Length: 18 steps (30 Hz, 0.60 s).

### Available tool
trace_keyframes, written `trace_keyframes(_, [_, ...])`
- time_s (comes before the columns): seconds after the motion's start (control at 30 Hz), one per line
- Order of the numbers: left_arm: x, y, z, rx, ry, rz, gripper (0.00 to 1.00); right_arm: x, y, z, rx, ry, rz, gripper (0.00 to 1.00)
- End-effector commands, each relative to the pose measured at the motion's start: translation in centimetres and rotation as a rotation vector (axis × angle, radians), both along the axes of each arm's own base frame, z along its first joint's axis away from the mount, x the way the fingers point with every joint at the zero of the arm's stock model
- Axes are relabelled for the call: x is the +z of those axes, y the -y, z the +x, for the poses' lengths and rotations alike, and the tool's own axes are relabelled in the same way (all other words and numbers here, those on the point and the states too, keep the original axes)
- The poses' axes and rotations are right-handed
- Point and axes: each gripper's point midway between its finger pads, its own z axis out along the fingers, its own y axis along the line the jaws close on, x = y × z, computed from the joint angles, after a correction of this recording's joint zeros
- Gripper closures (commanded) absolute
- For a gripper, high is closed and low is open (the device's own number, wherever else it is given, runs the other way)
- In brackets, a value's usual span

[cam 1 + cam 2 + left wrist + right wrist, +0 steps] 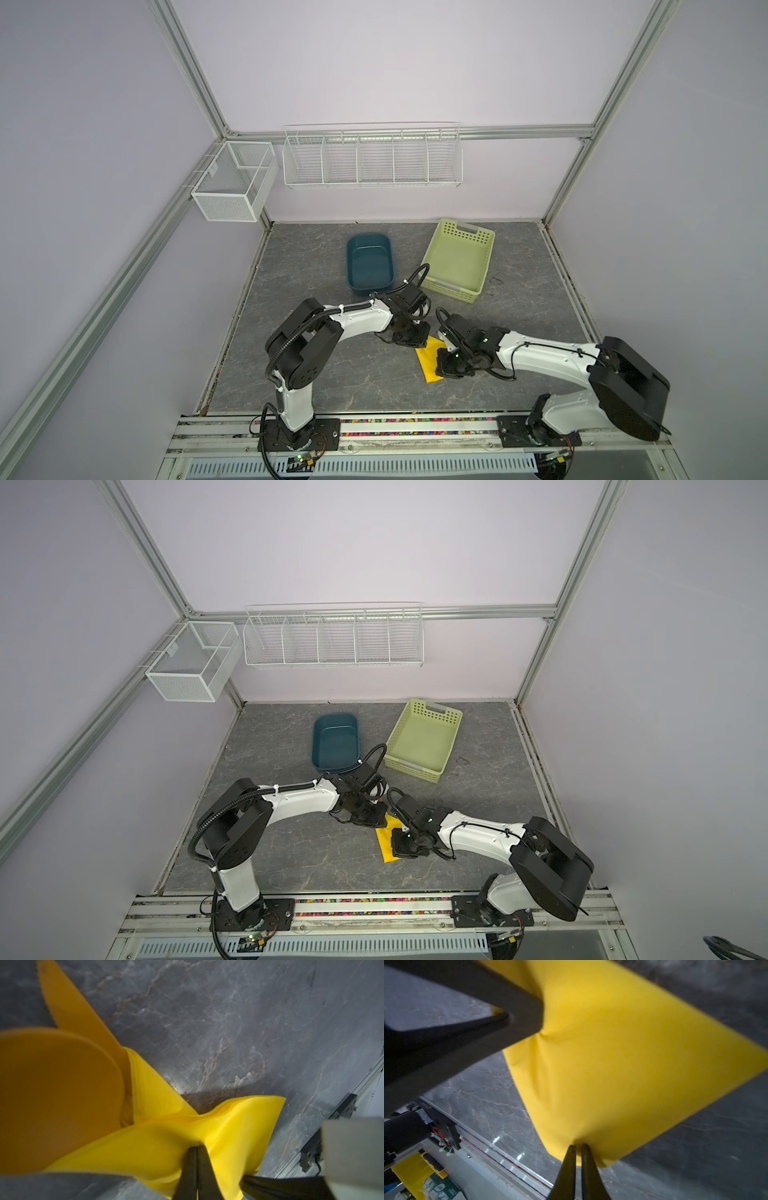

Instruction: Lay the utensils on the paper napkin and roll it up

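My left gripper (196, 1148) is pressed fully together. Its two dark fingers (190, 1169) meet with no gap and pinch a puckered fold of the thin bright yellow paper napkin (232, 1126). From the left wrist view, that fold is raised off the grey marble-patterned tabletop (228, 1022), with a shadow beneath it.

The slim orange plastic utensils (58, 1095) stick out of the napkin's folded end. I can see a round spoon bowl, blurred and close to the lens, and a flat orange strip beyond it, though I cannot tell which piece that strip is. My fingers touch paper only, not the plastic.

My right gripper (578, 1145) is closed too — its fingers (566, 1169) leave only a sliver between them, and the napkin's edge is nipped at their tips, where the paper gathers into a small pucker.

In both top views the napkin is a narrow folded strip on the tabletop, well apart from the pale green perforated plastic basket (478, 237) and on the basket's side toward my bases. My left gripper sits on the napkin end nearer the basket, and my right on the part farther from it. A dark blue plastic tub (370, 289) stands just beside the basket.
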Motion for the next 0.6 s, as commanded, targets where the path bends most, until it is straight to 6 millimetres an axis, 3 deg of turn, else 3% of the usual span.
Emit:
trace_keyframes(0.0, [-2.7,-2.7,-0.9,-0.004,-0.025,0.135,0.97,-1.2,1.6,-0.5,0.010,-0.015,-0.079,0.89])
trace_keyframes(0.2, [-1.9,-2.3,-0.7,-0.015,-0.008,0.115,0.97,-1.7,1.3,-2.0,-0.006,-0.051,-0.048,0.90])
trace_keyframes(0.37, [-1.0,-2.1,-0.4,-0.034,0.019,0.102,0.97,-1.6,-0.6,-3.0,-0.019,-0.072,0.026,0.90])
trace_keyframes(0.57, [0.6,-1.9,-0.2,-0.046,0.047,0.079,0.95,-2.1,-1.3,-3.1,-0.025,-0.079,0.025,0.90])
